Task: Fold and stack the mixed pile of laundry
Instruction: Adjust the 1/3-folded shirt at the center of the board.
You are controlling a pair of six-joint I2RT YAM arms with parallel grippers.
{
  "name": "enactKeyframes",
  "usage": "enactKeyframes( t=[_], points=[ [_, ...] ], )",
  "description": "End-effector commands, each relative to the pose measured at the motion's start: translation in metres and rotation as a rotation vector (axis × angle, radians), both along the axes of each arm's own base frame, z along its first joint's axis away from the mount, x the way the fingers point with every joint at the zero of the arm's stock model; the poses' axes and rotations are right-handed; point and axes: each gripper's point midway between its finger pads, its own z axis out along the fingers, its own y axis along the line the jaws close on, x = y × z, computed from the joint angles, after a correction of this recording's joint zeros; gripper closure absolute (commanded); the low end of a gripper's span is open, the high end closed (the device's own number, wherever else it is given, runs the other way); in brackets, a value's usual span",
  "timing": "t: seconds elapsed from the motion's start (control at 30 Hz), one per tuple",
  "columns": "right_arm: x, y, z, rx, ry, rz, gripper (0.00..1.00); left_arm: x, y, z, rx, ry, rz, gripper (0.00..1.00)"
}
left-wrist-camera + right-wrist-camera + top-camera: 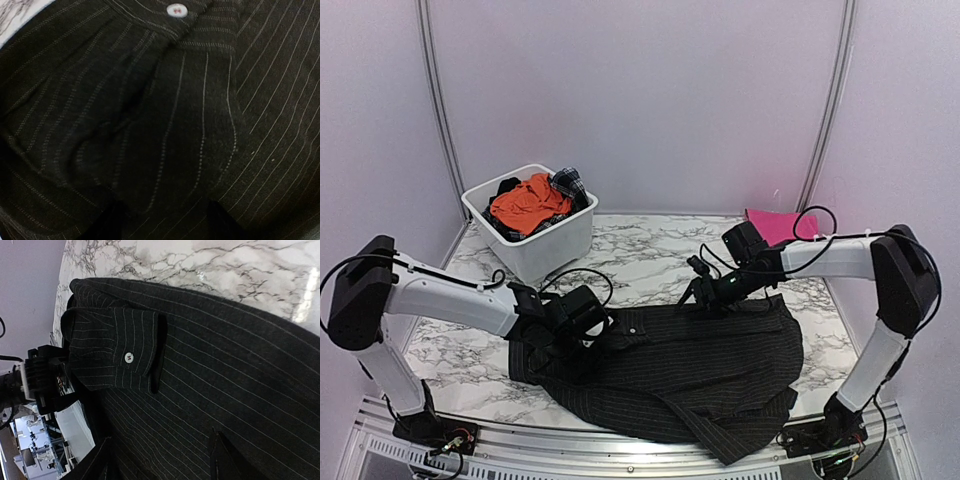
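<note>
A black pinstriped shirt [690,370] lies spread across the middle of the marble table [640,250]. My left gripper [592,328] sits low on the shirt's left end. In the left wrist view its fingers [107,225] stand apart, open [162,215] over a soft fold of the cloth, near a white button [176,10]. My right gripper [700,293] hovers at the shirt's far edge, open [160,450] above flat fabric [240,390], with the buttoned cuff [117,357] ahead of it. The orange garment [525,205] and a dark plaid piece [570,182] lie in the tub. A magenta-pink cloth [775,225] lies at the back right.
The white plastic tub [545,245] stands at the back left, close behind the left arm. The shirt's front hem hangs near the table's front edge [620,440]. Straight grey frame poles [435,90] rise at both back corners of the booth.
</note>
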Motion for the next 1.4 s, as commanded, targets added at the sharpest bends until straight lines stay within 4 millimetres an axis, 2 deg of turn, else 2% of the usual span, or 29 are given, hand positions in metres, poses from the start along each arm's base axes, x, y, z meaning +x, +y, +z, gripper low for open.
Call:
enactKeyframes(
  t=[0.0, 0.17, 0.23, 0.3, 0.37, 0.43, 0.53, 0.73, 0.87, 1.0, 1.1, 1.17, 1.27, 1.37],
  points=[
    [0.008, 0.035, 0.005, 0.041, -0.023, 0.018, 0.41, 0.009, -0.018, 0.034, -0.132, -0.045, 0.033, 0.38],
    [0.018, 0.061, -0.013, 0.05, 0.004, 0.03, 0.42, 0.006, -0.026, 0.036, -0.162, -0.013, 0.042, 0.38],
    [0.019, 0.071, -0.016, 0.055, 0.011, 0.048, 0.44, 0.006, -0.035, 0.058, -0.238, -0.016, 0.038, 0.38],
    [0.018, 0.078, -0.019, 0.051, 0.016, 0.064, 0.45, 0.009, -0.048, 0.092, -0.347, -0.044, 0.03, 0.35],
    [0.016, 0.08, -0.019, 0.05, 0.023, 0.06, 0.45, 0.023, -0.053, 0.12, -0.39, -0.108, 0.047, 0.29],
    [0.016, 0.076, -0.017, 0.043, 0.015, 0.052, 0.45, 0.048, -0.051, 0.131, -0.379, -0.135, 0.09, 0.22],
    [0.014, 0.067, -0.008, 0.042, -0.006, 0.039, 0.45, 0.079, -0.047, 0.119, -0.346, -0.045, 0.117, 0.21],
    [0.015, 0.033, 0.008, 0.036, -0.031, -0.032, 0.45, 0.079, -0.065, 0.084, -0.252, 0.087, -0.109, 0.18],
    [0.014, 0.017, 0.016, 0.036, -0.043, -0.077, 0.45, 0.095, -0.077, 0.06, -0.228, 0.15, -0.131, 0.18],
    [0.01, 0.009, 0.021, 0.037, -0.05, -0.095, 0.45, 0.105, -0.083, 0.03, -0.182, 0.178, -0.132, 0.19],
    [0.008, 0.007, 0.024, 0.03, -0.06, -0.09, 0.45, 0.102, -0.087, 0.02, -0.178, 0.201, -0.159, 0.29],
    [0.009, 0.005, 0.026, 0.023, -0.072, -0.089, 0.45, 0.1, -0.087, 0.019, -0.179, 0.206, -0.174, 0.41],
    [0.009, 0.004, 0.028, 0.015, -0.083, -0.082, 0.45, 0.101, -0.085, 0.032, -0.193, 0.177, -0.183, 0.62],
    [0.012, 0.007, 0.032, 0.03, -0.103, -0.072, 0.44, 0.101, -0.086, 0.058, -0.247, 0.124, -0.192, 0.86]
  ],
)
